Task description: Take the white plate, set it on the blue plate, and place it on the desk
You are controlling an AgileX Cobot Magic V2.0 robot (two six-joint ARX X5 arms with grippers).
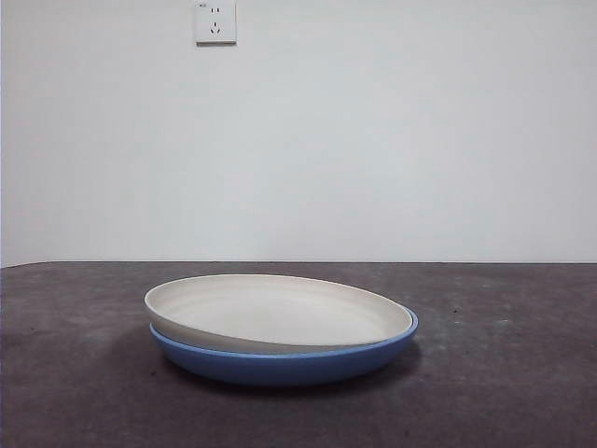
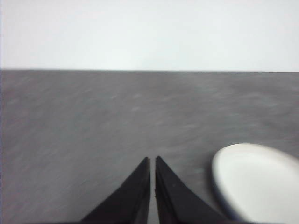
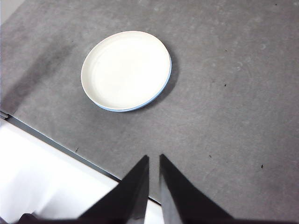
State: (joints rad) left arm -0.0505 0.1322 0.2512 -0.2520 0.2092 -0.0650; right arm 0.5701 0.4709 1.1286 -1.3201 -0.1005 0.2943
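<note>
White plate (image 1: 280, 311) tilted in blue plate (image 1: 280, 364) on desk (image 1: 75, 392), left gripper (image 2: 153, 159) and right gripper (image 3: 153, 157) closed, both clear of plates

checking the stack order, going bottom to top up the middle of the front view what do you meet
desk → blue plate → white plate, sitting tilted in the blue one → bare wall → wall socket

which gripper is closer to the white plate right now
Left, probably. The left gripper is a bit lower, off to the side of the white plate; the right gripper hangs high above the desk, well away.
</note>
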